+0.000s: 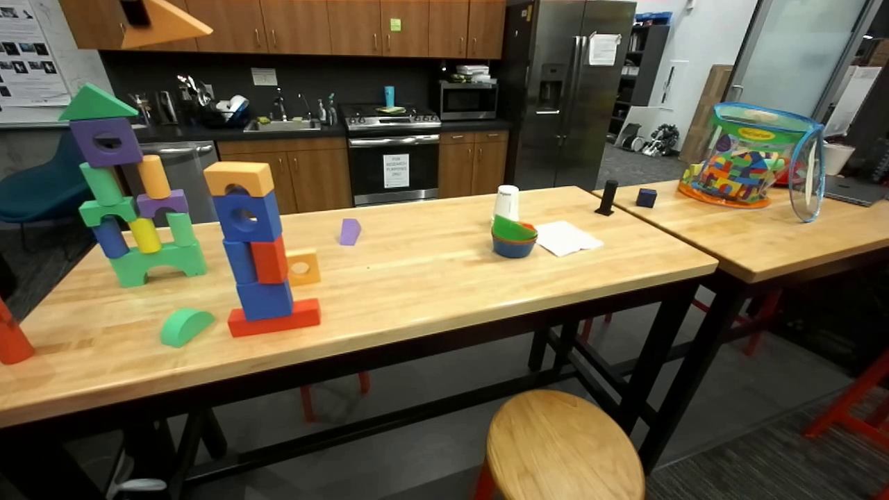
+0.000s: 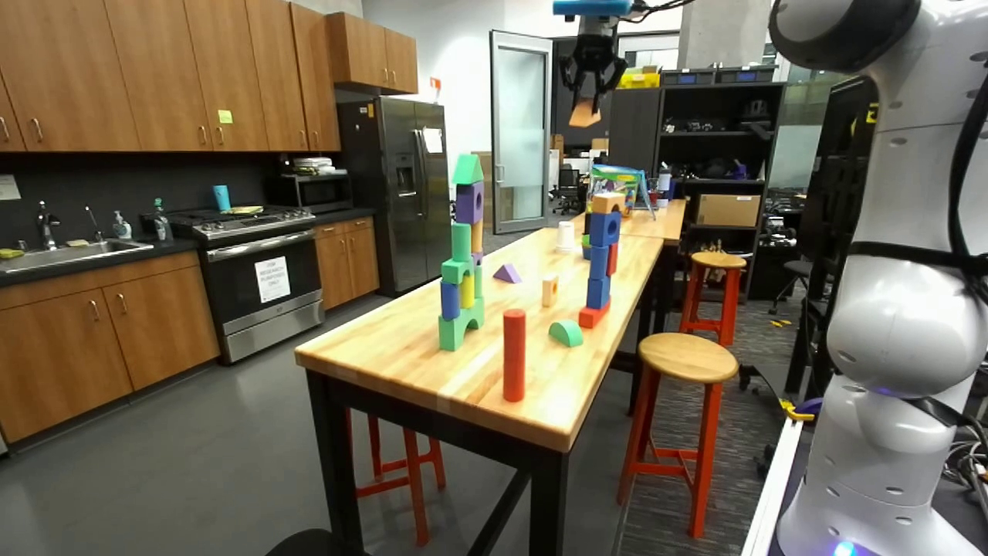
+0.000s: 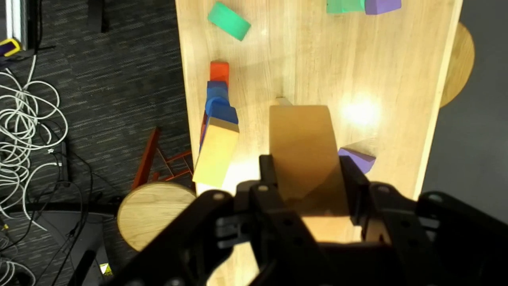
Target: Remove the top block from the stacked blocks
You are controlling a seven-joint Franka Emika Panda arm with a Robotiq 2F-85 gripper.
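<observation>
Table (image 1: pixel 430 264) underneath it all | stacked blocks (image 1: pixel 243 260) standing upright near its edge | gripper (image 2: pixel 586 105) up higher than they are, jaws clamped on the top block (image 3: pixel 307 151) | top block clear of them: in the wrist view they lie to its left, its longer visible side crosswise to the grip; best carried away from them, I'd say, before lowering

The arm (image 2: pixel 903 316) is glossy white, its segments (image 2: pixel 899 181) bulging and rounded, with small oval recesses (image 2: pixel 895 491), a dark band (image 2: pixel 857 54) near the top and a blue light (image 2: pixel 845 549) at the base (image 2: pixel 864 510). A black strap (image 2: pixel 911 253) crosses it, a black cable (image 2: pixel 959 177) alongside. The tool (image 2: pixel 586 106) is black and many-linked, with round screw heads (image 3: pixel 383 189), beneath a sky-blue collar (image 2: pixel 592 8).
</observation>
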